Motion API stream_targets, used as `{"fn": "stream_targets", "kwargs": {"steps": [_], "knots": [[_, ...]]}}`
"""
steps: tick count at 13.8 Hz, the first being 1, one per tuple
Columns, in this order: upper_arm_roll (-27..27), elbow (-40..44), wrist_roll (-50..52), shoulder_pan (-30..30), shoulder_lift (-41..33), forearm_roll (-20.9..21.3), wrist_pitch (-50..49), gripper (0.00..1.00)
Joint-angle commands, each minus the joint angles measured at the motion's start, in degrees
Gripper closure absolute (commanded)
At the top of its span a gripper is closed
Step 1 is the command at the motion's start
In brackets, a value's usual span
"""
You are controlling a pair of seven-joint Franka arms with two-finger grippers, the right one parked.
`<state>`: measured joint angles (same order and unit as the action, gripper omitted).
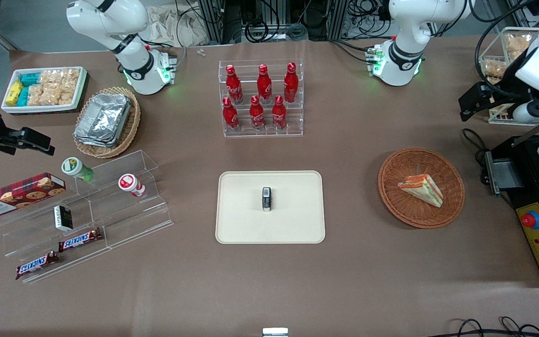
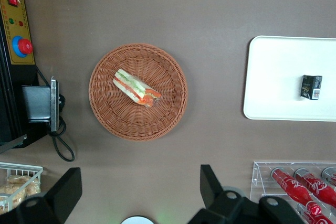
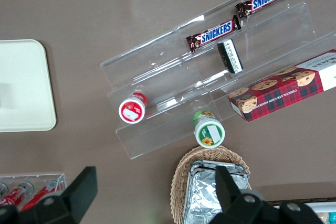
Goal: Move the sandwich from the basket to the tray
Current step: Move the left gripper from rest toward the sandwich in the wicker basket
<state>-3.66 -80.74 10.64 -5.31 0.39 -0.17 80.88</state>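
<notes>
Sandwich (image 2: 135, 87) lies in basket (image 2: 105, 109), below open gripper (image 2: 140, 195).

The sandwich (image 1: 422, 189) lies in the basket (image 1: 396, 201), the gripper (image 1: 473, 104) raised nearby

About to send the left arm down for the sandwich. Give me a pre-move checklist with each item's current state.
1. Sandwich lies in the basket, nothing on top of it: ok.
2. Gripper open, fingers spread wide with nothing between them: ok.
3. Gripper lined up over the sandwich: not ok; it hangs high above the table, off to one side of the basket rather than above it.
4. Tray has bare space for the sandwich: ok, though a small dark box stands near its middle, so aim beside it.
5. Path from basket to tray free of objects: ok, only bare table between them.
</notes>
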Motion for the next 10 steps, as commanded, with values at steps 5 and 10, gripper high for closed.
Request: {"fn": "stream_targets", "kwargs": {"steps": [5, 10], "knots": [[-0.21, 0.94, -0.09, 0.39, 0.76, 0.43, -2.74, 0.0], [0.23, -3.71, 20.25, 1.52, 1.81, -1.31, -0.83, 0.0]]}}
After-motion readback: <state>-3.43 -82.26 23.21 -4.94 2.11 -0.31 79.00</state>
